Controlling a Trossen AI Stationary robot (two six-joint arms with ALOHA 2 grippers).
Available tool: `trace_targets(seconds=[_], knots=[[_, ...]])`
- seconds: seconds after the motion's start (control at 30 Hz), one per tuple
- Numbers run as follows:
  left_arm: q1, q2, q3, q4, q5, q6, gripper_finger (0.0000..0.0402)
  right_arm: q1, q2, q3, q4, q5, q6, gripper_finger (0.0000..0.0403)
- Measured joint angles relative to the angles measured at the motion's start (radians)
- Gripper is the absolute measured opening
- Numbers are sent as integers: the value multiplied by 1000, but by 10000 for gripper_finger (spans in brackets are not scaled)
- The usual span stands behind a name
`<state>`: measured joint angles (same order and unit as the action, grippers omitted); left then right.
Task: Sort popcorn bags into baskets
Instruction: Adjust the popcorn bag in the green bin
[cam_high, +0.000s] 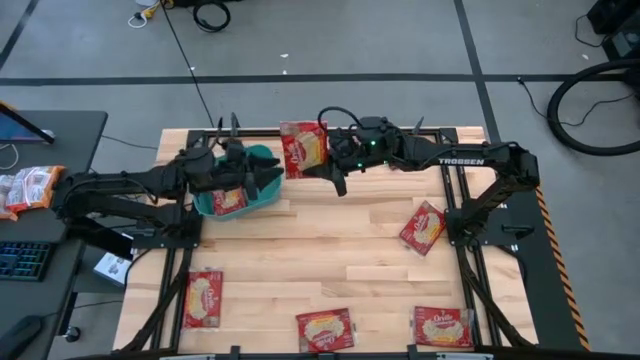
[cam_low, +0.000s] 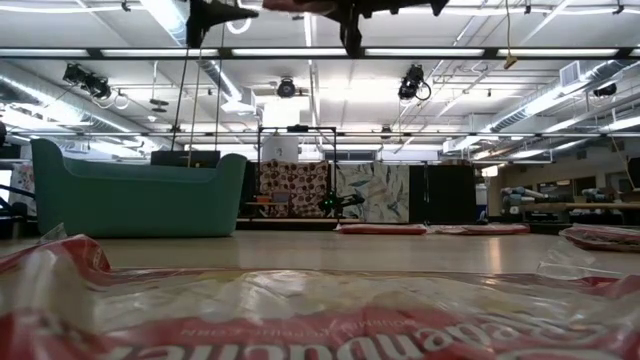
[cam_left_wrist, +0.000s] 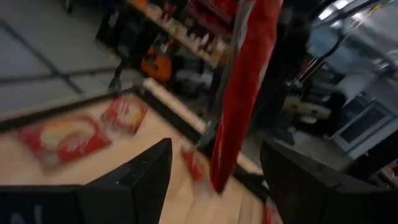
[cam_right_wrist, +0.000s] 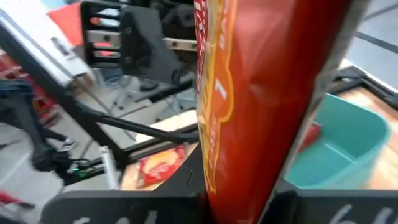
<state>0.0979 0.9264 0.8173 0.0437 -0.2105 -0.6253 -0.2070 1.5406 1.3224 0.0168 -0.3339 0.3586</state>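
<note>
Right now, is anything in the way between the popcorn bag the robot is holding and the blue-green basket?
Yes: the left gripper, open, sits over the basket, which already holds a bag. The right gripper holds the popcorn bag just beside it.

Count, high view: six flat red popcorn packets with cream-yellow oval pictures.
- One in the air at 12 o'clock.
- One inside the tub at 9 o'clock.
- Four flat on the table: 3 o'clock, 7 o'clock, 6 o'clock, 5 o'clock.

One teal plastic rectangular tub with rounded corners.

Two dark robot arms, each with one two-finger gripper: left, right.
</note>
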Motion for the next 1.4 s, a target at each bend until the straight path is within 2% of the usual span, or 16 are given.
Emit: trace_targets(seconds=[0.2,0.43,0.53,0.63,0.77,0.87,0.97,1.1,1.2,1.3,1.4], knots=[[10,67,2,225,-4,60,247,0,14,-1,2,-29,3,30],[49,192,0,349,0,53,237,3,13,-1,2,-33,8,31],[56,216,1,359,8,52,198,2,13,-1,-17,-21,16,36],[67,206,1,307,13,33,129,2,12,-1,-64,-28,4,59],[105,112,1,107,27,-7,29,-10,4,-1,-163,-29,-26,113],[145,24,1,-129,18,-107,28,-31,-9,-1,-247,-5,-17,150],[178,-60,0,-421,29,-232,47,-59,-11,0,-310,12,-14,172],[224,-137,0,-863,104,-526,49,-79,-13,0,-358,0,-17,178],[252,-149,0,-1125,116,-669,40,-77,-13,0,-366,-2,-31,177],[290,-147,0,-1276,71,-737,35,-76,-13,0,-360,-2,-45,176],[336,-140,0,-1282,3,-742,39,-76,-13,0,-351,-1,-45,176]])
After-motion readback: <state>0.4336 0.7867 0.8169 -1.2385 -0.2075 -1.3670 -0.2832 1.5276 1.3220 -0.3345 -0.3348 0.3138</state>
